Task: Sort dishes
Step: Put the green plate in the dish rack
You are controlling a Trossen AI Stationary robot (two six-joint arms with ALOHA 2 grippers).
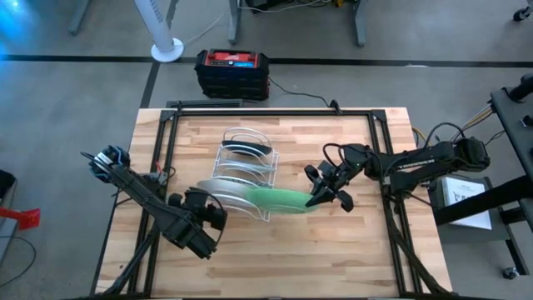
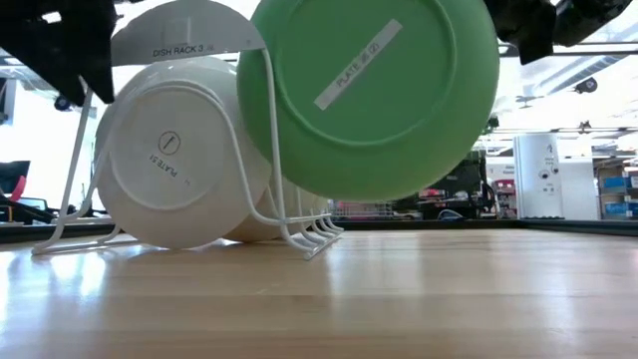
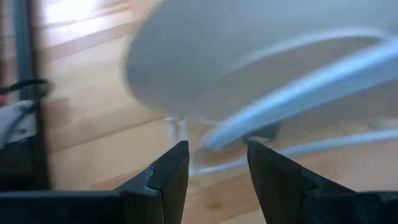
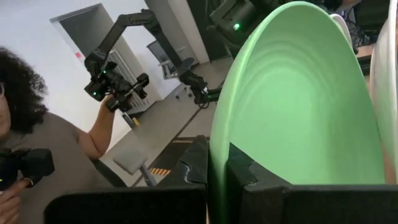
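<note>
A white wire rack (image 1: 247,171) stands mid-table. A dark plate (image 1: 246,149) stands on edge in a far slot. A white plate (image 1: 221,190) stands at the rack's near end, its underside (image 2: 179,165) toward the low view. A plain green plate (image 1: 279,200) hangs tilted at the rack's near right corner, with my right gripper (image 1: 321,198) shut on it. My left gripper (image 1: 208,212) is open just left of the white plate (image 3: 249,56), slanting down, with nothing between its fingers. Whether the green plate touches the rack wire (image 2: 271,120) I cannot tell. My right gripper pinches the green plate's rim (image 4: 219,140) between its two fingers, on the side of the plate toward the table's right. The fingers come in level from the table's right side. The plate (image 2: 374,95) is lifted clear of the table and tilted, its underside toward the near edge.
A black and red box (image 1: 233,71) and a fan base (image 1: 166,50) sit on the floor beyond the far edge. A person (image 4: 37,137) stands in the room beyond the table. Bare wood (image 1: 333,258) lies at the near right of the table.
</note>
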